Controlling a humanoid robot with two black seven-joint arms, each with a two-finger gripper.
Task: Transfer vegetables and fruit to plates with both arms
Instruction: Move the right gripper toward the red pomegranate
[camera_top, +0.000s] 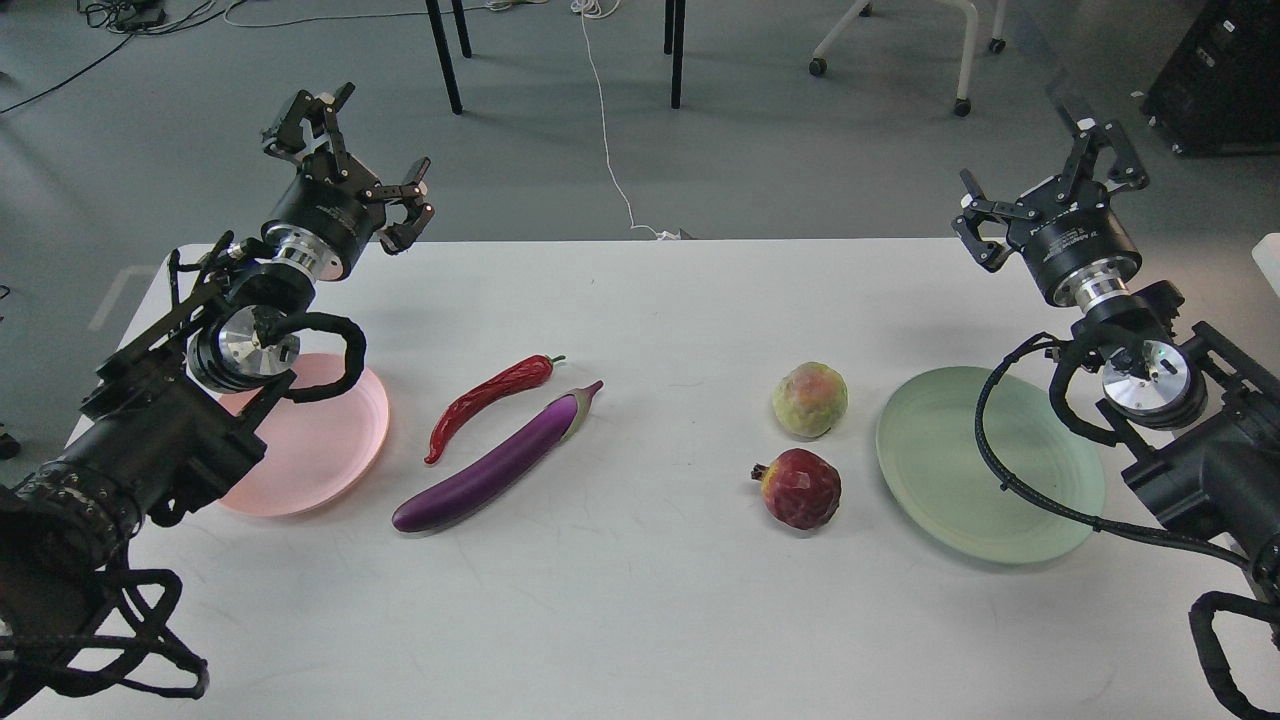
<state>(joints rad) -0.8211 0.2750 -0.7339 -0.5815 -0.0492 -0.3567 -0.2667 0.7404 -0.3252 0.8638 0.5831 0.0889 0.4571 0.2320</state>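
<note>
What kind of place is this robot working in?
Probably a lab or office workroom: a plain white table on grey floor, cables trailing across it, and a wheeled chair base behind.

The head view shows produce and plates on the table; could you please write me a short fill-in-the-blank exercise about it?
1. The chili pepper lies beside the purple ____.
2. The plate nearest the left gripper is pale ____.
3. The pomegranate sits nearer the ____ plate.
4. The number of items resting on the green plate is ____.

Missing words: eggplant; pink; green; zero
</note>
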